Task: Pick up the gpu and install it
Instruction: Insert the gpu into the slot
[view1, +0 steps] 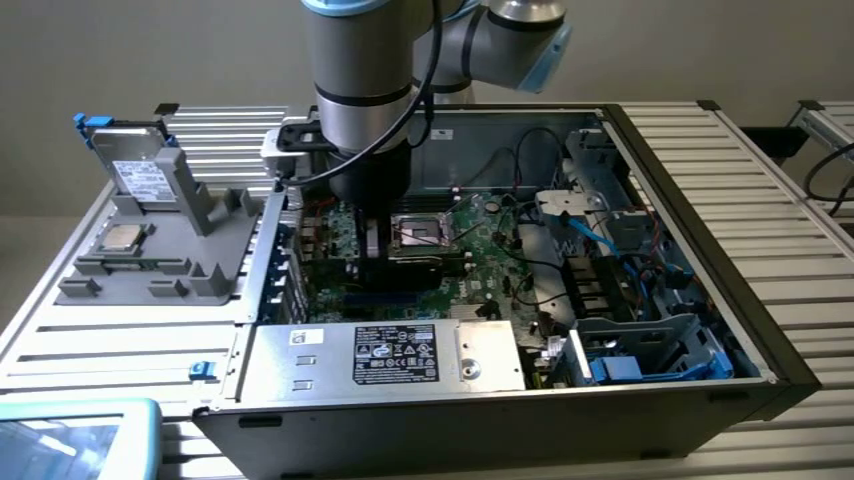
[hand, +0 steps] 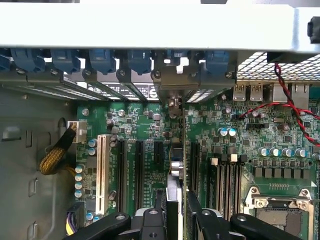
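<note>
Gripper (hand: 176, 212) clamps the gpu (hand: 175, 170) edge-on inside the open case (view1: 400, 432), over the motherboard (hand: 142, 122).

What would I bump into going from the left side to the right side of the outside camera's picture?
Grey parts holder → gripper, down inside the open computer case and holding the gpu → drive cage with a blue part in it → slatted table.
</note>
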